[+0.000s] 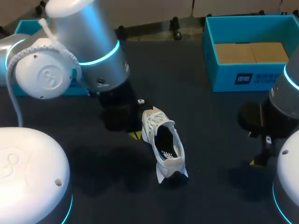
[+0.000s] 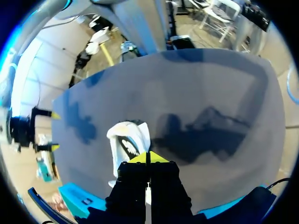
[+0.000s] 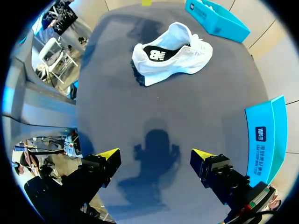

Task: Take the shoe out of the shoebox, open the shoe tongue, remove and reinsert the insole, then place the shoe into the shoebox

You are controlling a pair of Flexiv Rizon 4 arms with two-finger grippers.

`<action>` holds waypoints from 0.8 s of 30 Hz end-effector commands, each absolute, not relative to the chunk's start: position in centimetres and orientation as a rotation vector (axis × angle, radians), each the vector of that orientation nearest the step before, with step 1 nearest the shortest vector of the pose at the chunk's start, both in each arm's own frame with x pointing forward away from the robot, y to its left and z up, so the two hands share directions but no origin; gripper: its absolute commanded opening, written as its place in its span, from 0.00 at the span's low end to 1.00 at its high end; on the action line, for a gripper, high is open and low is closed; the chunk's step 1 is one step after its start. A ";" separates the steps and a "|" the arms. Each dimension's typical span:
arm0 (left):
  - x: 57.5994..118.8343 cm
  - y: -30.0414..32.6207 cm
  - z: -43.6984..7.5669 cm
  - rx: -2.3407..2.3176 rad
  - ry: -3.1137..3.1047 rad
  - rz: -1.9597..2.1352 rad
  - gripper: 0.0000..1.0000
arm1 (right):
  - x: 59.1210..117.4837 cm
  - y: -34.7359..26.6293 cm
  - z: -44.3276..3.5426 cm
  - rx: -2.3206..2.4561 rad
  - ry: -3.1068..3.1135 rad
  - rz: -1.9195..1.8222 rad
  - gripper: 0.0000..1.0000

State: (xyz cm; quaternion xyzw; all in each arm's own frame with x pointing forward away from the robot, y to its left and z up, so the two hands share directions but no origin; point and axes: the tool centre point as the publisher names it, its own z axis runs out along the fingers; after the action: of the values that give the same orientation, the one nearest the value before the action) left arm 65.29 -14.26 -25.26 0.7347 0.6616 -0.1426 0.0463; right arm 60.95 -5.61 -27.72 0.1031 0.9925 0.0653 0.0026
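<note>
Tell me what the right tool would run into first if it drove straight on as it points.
Probably the bare dark grey tabletop: the open right tool points down at it, its shadow lying between the tips. The white mesh sneaker lies farther ahead, off that line; depth is unclear.

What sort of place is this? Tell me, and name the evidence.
Probably a robotics lab workstation: a left arm and right arm over a dark table, with a white shoe and blue shoebox laid out.
</note>
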 end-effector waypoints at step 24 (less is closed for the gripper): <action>65.1 -19.2 -32.5 2.633 2.057 -0.007 0.00 | 60.7 -5.7 -27.8 0.323 3.109 0.207 1.00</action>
State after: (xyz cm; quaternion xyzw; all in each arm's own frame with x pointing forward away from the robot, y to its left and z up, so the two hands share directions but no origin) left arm 64.91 -18.25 -31.39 0.7845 0.6155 -0.0371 -0.0662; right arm 60.99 -5.62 -27.72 0.1030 0.9925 0.0655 0.0021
